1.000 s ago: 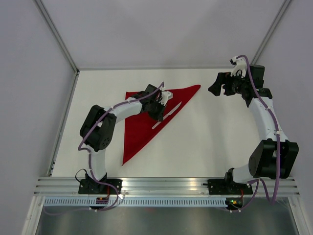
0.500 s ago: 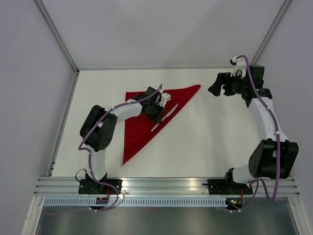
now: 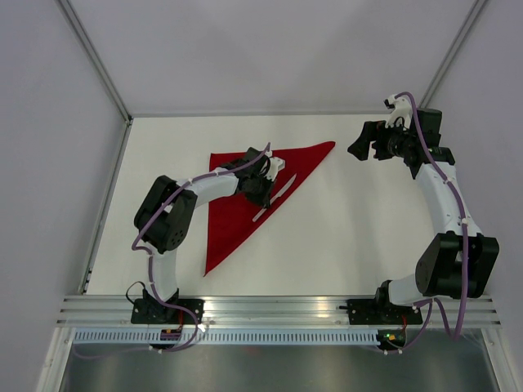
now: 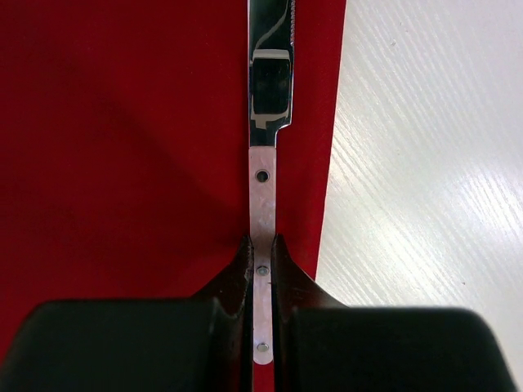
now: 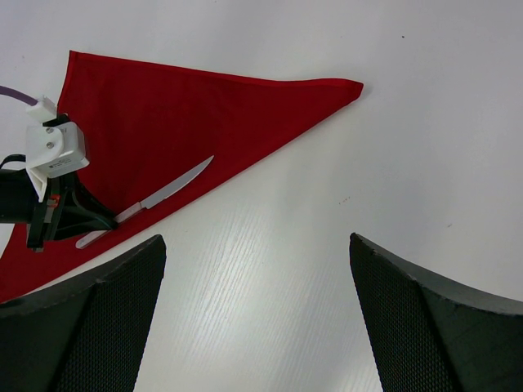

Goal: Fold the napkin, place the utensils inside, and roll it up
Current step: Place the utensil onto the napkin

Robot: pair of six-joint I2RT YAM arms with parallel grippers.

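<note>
You will find the knife (image 4: 262,192) losing its blade tip at the top edge of the left wrist view. The napkin (image 4: 122,139) runs off top and left. The left fingers (image 4: 233,273) cover its near part. Your right fingers (image 5: 417,318) are cropped at the bottom edge.

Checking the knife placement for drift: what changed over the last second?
The left gripper, shut on the knife, dragged it slightly nearer and leftward across the napkin. Nothing was let go. The napkin stayed a folded triangle, and the right gripper stayed open, away at the right.
</note>
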